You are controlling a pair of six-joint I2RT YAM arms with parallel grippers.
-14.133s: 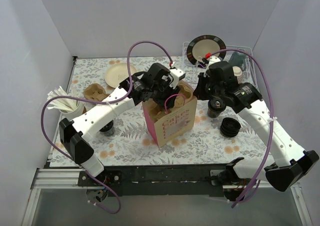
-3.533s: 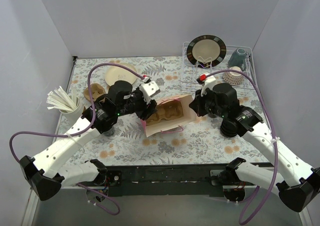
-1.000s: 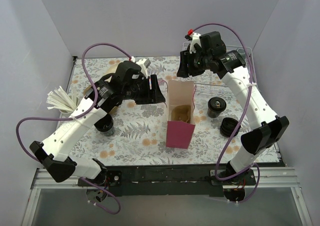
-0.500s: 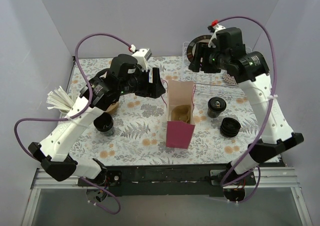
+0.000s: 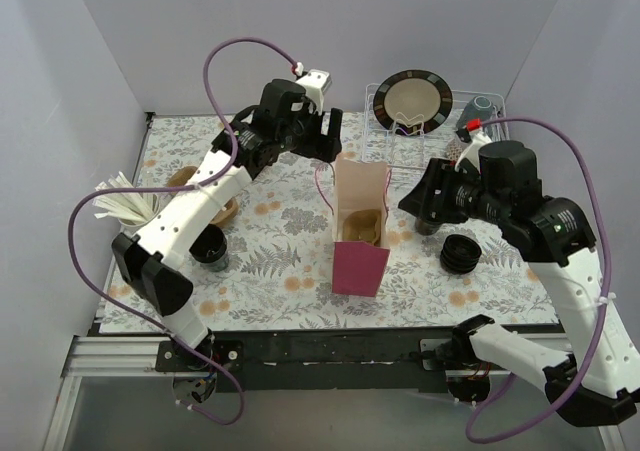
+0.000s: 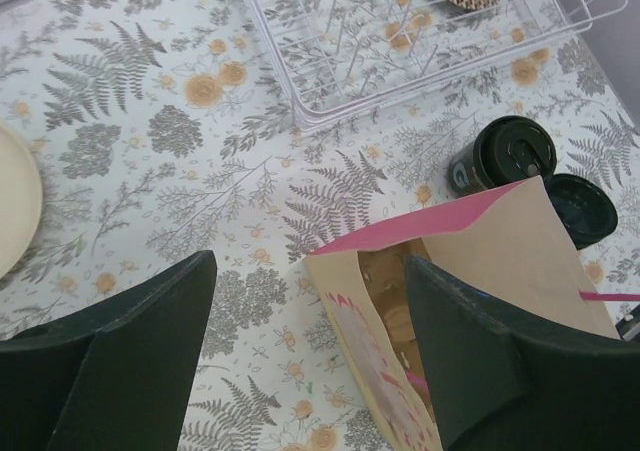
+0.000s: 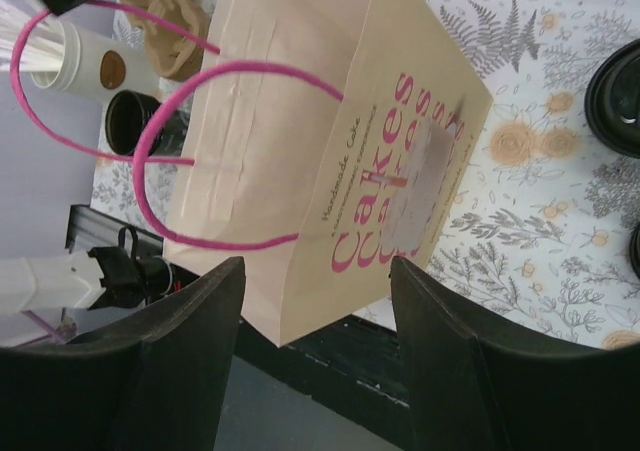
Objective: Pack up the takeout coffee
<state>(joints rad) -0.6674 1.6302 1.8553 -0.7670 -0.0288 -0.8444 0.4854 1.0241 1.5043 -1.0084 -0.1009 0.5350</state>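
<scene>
The left end effector hangs high over the far side of the worktop, behind the paper bag. Its two fingers stand wide apart with nothing between them, and its wrist camera looks down into the bag's open mouth. The right end effector hangs high, just right of the bag, with its fingers likewise spread and holding nothing. The bag's printed side fills the view past them, and from above a narrow gap shows between the bag and the fingertips.

The takeout coffee stands upright on the worktop just right of the bag, lid up and long axis vertical, with the sip hole in the lid showing. From above, the right end effector covers part of it, and a strip of worktop separates it from the bag. A stack of black lids lies near it, toward the front right.

At the left, a cup of white sticks and a lidless black cup sit near the left wall. Bare floral worktop runs from them to the bag, and in front of the bag to the near edge. The bag stands upright with a cardboard tray inside. Behind the coffee, the wire dish rack fills the far right corner.
</scene>
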